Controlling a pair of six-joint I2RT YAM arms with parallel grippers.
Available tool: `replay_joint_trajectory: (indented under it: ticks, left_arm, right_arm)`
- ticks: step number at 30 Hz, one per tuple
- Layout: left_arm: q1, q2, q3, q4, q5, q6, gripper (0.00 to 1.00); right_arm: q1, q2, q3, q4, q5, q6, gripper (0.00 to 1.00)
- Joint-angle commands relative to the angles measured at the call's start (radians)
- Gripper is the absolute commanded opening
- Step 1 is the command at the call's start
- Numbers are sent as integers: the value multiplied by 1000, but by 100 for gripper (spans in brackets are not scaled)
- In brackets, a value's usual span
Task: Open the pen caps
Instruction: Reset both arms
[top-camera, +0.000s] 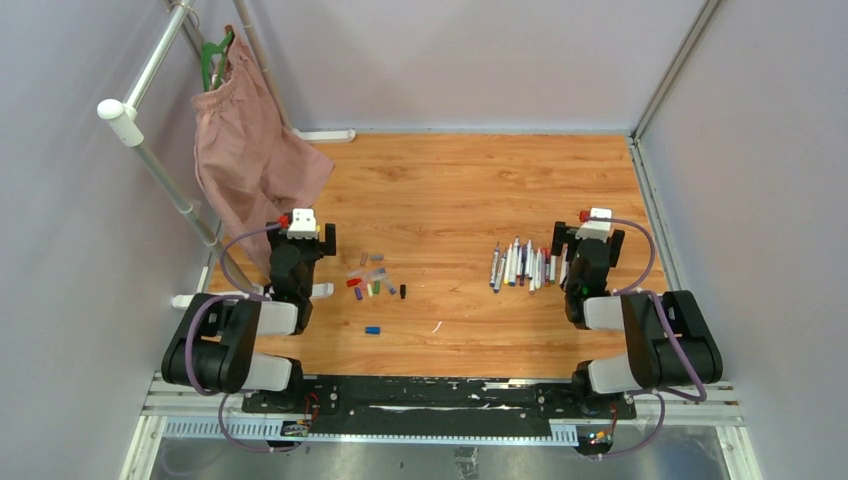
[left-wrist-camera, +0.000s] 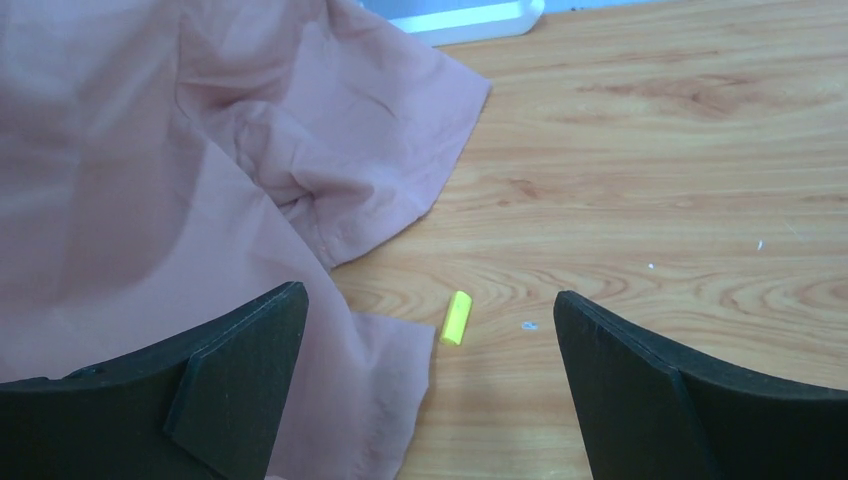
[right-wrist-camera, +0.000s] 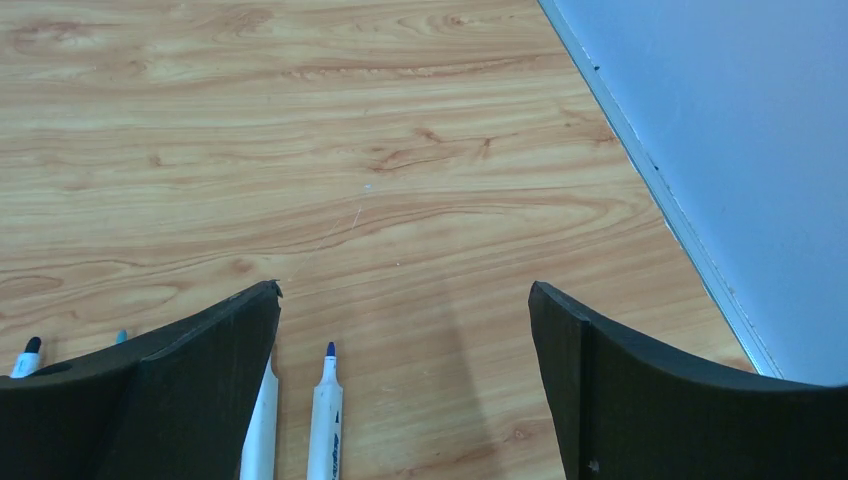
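Several pen caps (top-camera: 372, 278) in red, green, purple and grey lie scattered on the wooden table, with a black one (top-camera: 403, 292) and a blue one (top-camera: 372, 329) nearer the arms. A yellow cap (left-wrist-camera: 456, 317) lies between the wide-apart jaws of my left gripper (left-wrist-camera: 430, 310), touching neither. My left gripper (top-camera: 303, 240) stands left of the cap cluster, open and empty. A row of uncapped white pens (top-camera: 522, 265) lies centre right. My right gripper (top-camera: 590, 242) sits at the row's right end, open; a blue-tipped pen (right-wrist-camera: 325, 410) lies by its left finger.
A pink cloth (top-camera: 255, 160) hangs from a white pipe rack (top-camera: 150, 150) at the back left, and its hem (left-wrist-camera: 200, 180) spreads on the table by my left finger. A white plastic piece (top-camera: 325, 135) lies at the back wall. The right wall (right-wrist-camera: 720, 120) is close.
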Motion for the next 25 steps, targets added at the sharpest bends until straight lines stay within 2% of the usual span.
replay_joint_trajectory:
  ticks: [1, 25]
  left_arm:
    - [14, 6, -11, -40, 14, -43, 100]
    - [26, 6, 4, -67, 15, -59, 100]
  right_arm:
    - [-22, -16, -3, -94, -28, 34, 100]
    - [-22, -20, -8, -91, -28, 34, 100]
